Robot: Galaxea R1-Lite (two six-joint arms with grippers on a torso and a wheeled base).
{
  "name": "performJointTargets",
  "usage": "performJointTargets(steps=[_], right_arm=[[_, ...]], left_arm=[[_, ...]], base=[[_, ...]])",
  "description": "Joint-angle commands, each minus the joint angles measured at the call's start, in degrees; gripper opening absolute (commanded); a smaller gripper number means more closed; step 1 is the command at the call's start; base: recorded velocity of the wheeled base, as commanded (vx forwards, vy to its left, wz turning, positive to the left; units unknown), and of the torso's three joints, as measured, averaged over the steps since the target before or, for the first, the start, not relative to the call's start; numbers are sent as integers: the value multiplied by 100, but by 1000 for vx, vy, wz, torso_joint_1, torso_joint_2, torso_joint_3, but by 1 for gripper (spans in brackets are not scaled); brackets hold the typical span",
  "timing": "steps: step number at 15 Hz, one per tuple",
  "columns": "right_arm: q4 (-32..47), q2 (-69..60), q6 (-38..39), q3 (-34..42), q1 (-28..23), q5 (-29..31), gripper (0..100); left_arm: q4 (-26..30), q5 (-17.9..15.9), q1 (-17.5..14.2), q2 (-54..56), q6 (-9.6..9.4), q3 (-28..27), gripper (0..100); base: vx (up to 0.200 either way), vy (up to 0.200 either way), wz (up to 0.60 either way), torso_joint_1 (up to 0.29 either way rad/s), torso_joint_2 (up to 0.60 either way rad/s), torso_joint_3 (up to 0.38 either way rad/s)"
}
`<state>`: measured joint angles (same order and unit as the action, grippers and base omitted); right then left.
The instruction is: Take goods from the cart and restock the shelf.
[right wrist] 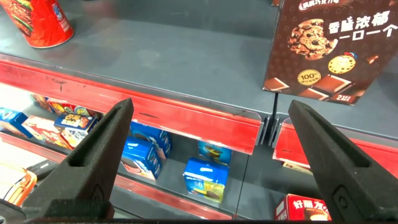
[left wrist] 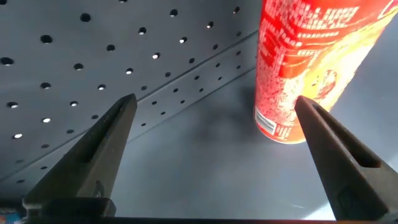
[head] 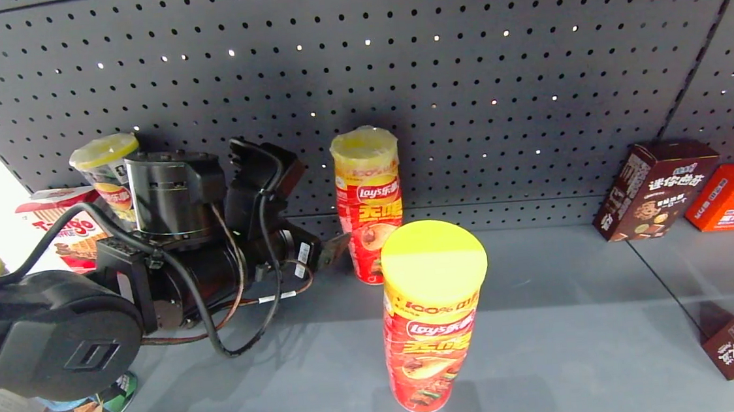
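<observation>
Rear chip can [head: 368,206] stands upright on the shelf [head: 566,321] by the pegboard [head: 460,61], front chip can [head: 431,319] nearer us. Our left fingers [left wrist: 102,146] are spread, empty, just beside the rear chip can. Our right fingers [right wrist: 93,155] are spread before the shelf's red edge [right wrist: 186,118].

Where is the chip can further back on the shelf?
In the head view the rear chip can stands upright on the shelf by the pegboard wall, behind the front chip can, with the open left gripper just to its left.

Shop aisle, grey pegboard shelf [head: 579,320], crisp tubes [head: 432,332], boxed biscuits [head: 657,186], red price rail [right wrist: 186,115]
</observation>
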<state>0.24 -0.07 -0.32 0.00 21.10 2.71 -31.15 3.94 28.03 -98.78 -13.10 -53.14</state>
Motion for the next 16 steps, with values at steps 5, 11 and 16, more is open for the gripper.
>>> performJointTargets(steps=[5,11,16], right_arm=[[2,7,-3,0,-1,2,100],[2,7,-3,0,-1,2,100],[2,7,-3,0,-1,2,100]], left_arm=[[21,432,10,113,1,84,100],[91,881,10,8,-69,76,100],[100,881,71,-291,-69,-223,100]], base=[[0,0,0,0,0,0],[0,0,0,0,0,0],[0,0,0,0,0,0]])
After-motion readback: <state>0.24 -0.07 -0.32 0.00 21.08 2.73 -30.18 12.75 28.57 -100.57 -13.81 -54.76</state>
